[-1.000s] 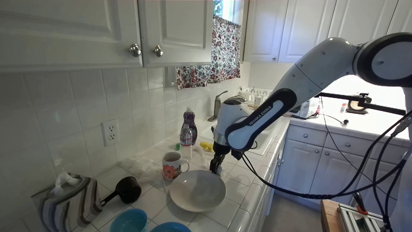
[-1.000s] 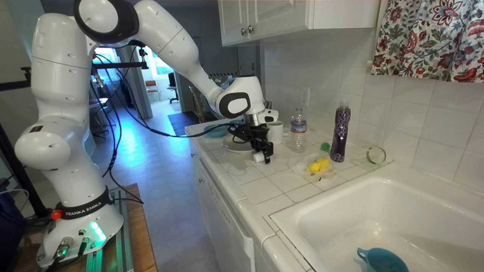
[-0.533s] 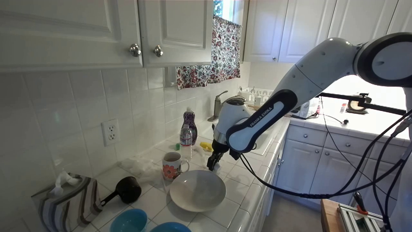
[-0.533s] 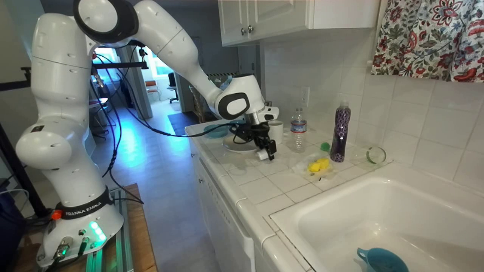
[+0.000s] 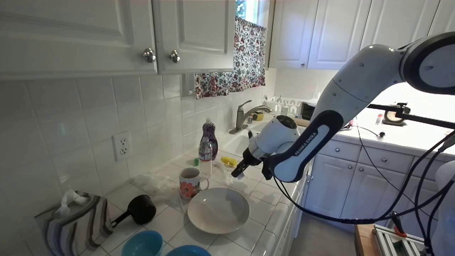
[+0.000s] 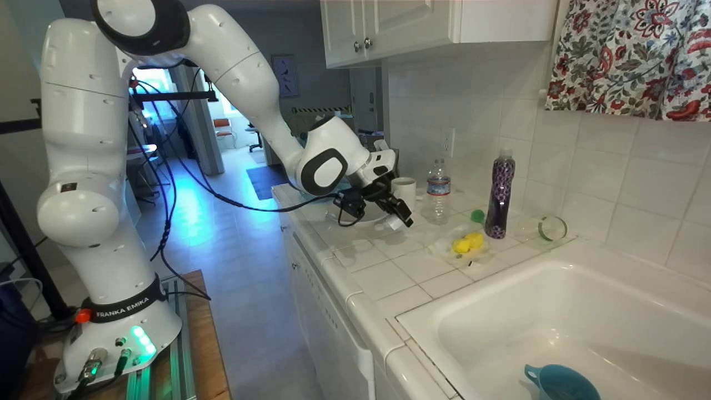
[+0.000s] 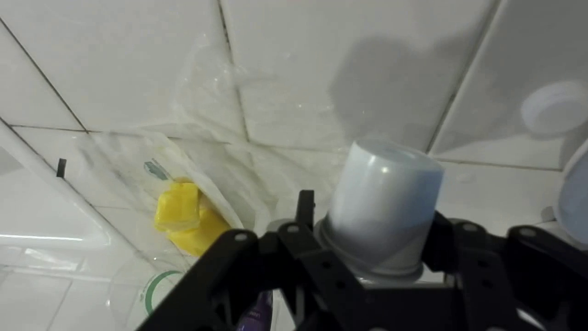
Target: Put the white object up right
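Note:
The white object [image 7: 383, 207] is a small, smooth, cup-like container. It sits between the two black fingers of my gripper [image 7: 373, 214] in the wrist view. Its narrower closed end points away from the palm, and its rim lies near the palm. My gripper is shut on it and holds it tilted above the tiled counter, with its shadow on the tiles. In an exterior view the white object [image 5: 241, 175] shows below the fingertips of the gripper [image 5: 237, 172], behind the plate. It also shows in an exterior view [image 6: 394, 223] beside the gripper [image 6: 404, 214].
The white plate [image 5: 218, 211] and patterned mug [image 5: 189, 183] stand near the gripper. A water bottle [image 6: 439, 189], purple bottle [image 6: 500, 194], yellow item in plastic [image 6: 468, 243] and clear glass [image 6: 552, 228] stand toward the wall and sink [image 6: 422, 311]. A small white round thing [image 7: 554, 108] lies on the counter.
My gripper has risen and tilted strongly, with the wrist leaning back and the arm drawn away from the wall. The white object has moved and tilted with it, still held.

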Controlling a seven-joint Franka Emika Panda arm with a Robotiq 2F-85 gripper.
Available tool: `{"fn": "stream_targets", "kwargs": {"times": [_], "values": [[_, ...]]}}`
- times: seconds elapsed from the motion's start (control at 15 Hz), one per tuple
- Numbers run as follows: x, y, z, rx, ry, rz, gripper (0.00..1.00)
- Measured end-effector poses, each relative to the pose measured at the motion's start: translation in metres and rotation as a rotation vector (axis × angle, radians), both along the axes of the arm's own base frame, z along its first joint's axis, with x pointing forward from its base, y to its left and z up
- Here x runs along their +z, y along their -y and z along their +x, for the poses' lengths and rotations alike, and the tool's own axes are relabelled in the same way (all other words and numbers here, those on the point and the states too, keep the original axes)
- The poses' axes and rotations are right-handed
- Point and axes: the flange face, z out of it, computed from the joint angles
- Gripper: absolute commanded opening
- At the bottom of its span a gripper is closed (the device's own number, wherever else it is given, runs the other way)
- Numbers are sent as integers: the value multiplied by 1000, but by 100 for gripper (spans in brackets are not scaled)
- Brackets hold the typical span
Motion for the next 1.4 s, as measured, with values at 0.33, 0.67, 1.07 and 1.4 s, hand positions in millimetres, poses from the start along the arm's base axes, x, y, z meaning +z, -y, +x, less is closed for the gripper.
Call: {"fn": "stream_targets", "kwargs": {"times": [0.33,0.67,1.07,1.4], "values": [[-21,-14,-19,47,126,-56,24],[-45,-29,-23,70,207,-94,24],[-59,-29,-29,96,305,-126,24],[-61,-18,-32,94,358,-143,24]]}}
